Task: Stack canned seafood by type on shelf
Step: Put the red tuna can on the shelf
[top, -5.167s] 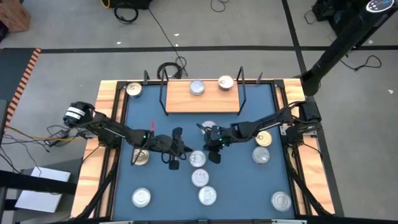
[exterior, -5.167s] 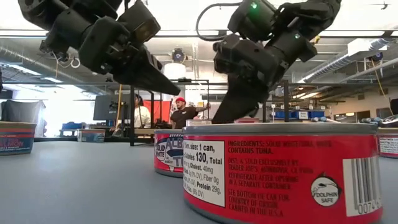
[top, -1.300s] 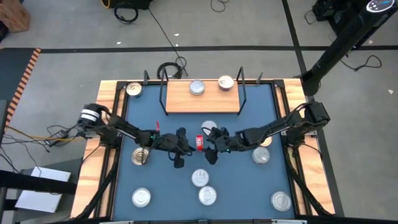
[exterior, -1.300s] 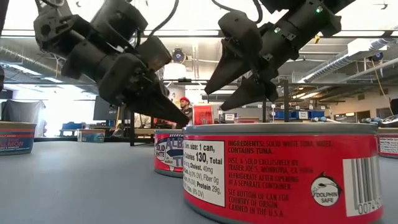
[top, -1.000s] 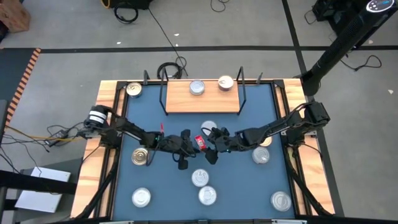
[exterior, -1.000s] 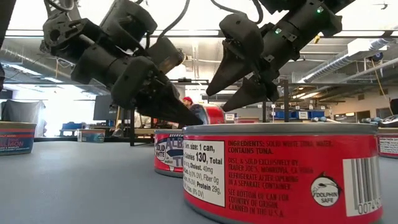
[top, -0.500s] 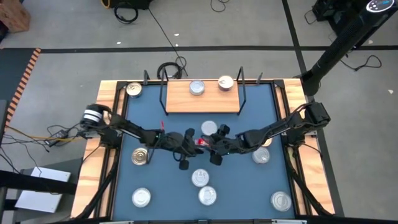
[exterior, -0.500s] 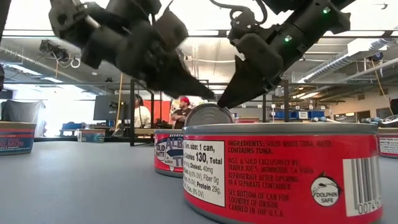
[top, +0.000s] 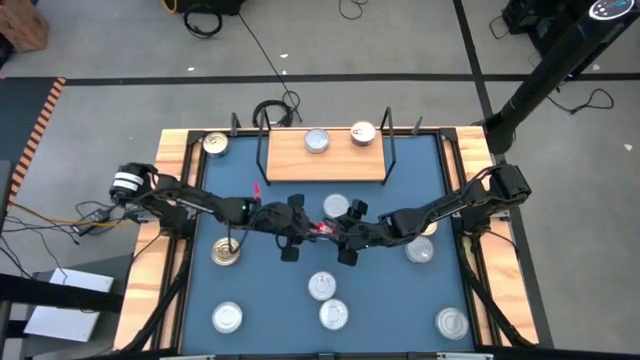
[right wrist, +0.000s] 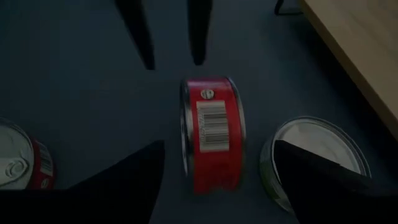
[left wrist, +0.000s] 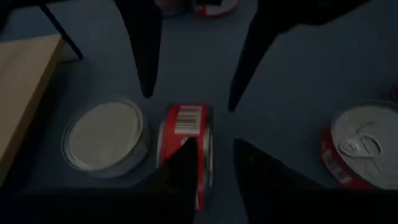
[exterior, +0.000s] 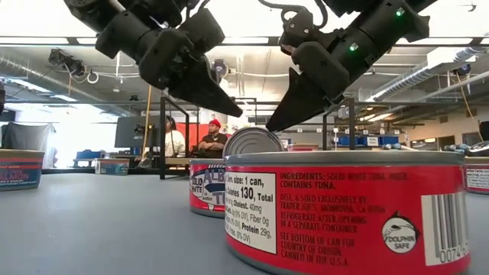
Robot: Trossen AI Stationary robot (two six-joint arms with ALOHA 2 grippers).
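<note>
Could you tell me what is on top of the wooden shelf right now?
Two tins stand on the shelf: a silver-lidded tin and a gold-lidded tin, apart. Nothing is stacked on either; their side labels are hidden from above.

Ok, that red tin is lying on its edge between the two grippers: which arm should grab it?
Probably the right. The right gripper has its open fingers on either side of the red tin, which lies on its side. The left gripper is also open but sits just to the left of it.

Two dark jointed arms, tapered black fingers (exterior: 218,95), green indicator lights, white left-base cylinder (top: 125,182)
</note>
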